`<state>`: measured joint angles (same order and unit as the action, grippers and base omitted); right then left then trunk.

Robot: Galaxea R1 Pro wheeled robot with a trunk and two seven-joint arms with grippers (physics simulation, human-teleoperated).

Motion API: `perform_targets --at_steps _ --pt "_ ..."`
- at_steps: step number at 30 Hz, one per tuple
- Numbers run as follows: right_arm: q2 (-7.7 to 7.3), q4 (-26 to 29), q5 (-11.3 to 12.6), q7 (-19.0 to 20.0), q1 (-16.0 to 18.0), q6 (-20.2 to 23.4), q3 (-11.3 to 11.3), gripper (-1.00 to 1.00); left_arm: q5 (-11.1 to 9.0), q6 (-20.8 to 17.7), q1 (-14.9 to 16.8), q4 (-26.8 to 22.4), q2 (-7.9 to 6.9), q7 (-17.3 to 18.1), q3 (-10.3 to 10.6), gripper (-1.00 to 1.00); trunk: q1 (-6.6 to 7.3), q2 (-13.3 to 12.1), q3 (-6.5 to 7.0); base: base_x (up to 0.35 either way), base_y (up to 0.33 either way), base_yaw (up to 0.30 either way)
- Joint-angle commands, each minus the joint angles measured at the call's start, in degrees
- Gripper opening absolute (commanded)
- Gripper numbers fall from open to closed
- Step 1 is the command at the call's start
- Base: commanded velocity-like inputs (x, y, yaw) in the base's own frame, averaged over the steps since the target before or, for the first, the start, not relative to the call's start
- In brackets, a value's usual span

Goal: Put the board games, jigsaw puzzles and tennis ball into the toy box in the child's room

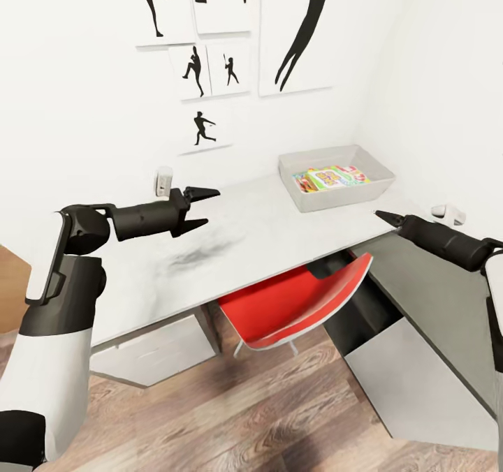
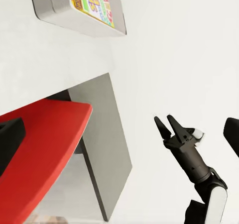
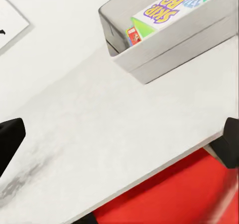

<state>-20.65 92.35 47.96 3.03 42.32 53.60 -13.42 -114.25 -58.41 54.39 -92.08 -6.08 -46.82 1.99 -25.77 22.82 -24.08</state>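
The light-grey toy box (image 1: 377,186) stands at the back right of the table (image 1: 265,241), near the wall corner. Colourful board games (image 1: 332,177) lie flat inside it; the Skip-Bo box (image 3: 159,17) is on top and a red-edged box (image 3: 132,35) shows beneath it. My left gripper (image 1: 204,208) hovers open and empty over the middle of the light-grey top, pointing toward the toy box. My right gripper (image 1: 383,215) is open and empty at the table's front right corner, short of the toy box; it also appears as right gripper (image 2: 164,120). The jigsaw puzzles and the tennis ball are hidden or out of view.
A red chair (image 1: 300,304) is tucked under the table's front edge. The dark-grey table section (image 1: 419,276) runs along the right; a small white part sits on my right wrist. Another small white part sits on my left wrist. White drawers (image 1: 154,350) sit under the left.
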Motion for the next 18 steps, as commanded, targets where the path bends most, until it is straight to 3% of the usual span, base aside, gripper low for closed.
perform_targets --at_steps 1,10,18 --pt "-0.01 0.0 -0.2 0.3 0.0 0.3 -0.1 1.0 -0.5 0.0 0.1 0.0 -0.03 -0.6 0.0 1.0 -0.01 0.1 0.0 -0.204 0.052 0.0" --pt "-1.29 0.0 -0.3 1.2 -0.9 0.2 -1.2 1.0 -0.5 0.0 0.0 0.0 0.01 -0.6 0.3 1.0 -0.01 0.1 0.84 -0.254 0.079 0.0" --pt "-1.86 0.0 -0.3 1.4 -1.9 0.0 -1.7 1.0 -0.4 0.1 0.0 0.0 -0.01 -0.6 0.2 1.0 -0.01 0.1 1.59 -0.112 0.029 0.0"
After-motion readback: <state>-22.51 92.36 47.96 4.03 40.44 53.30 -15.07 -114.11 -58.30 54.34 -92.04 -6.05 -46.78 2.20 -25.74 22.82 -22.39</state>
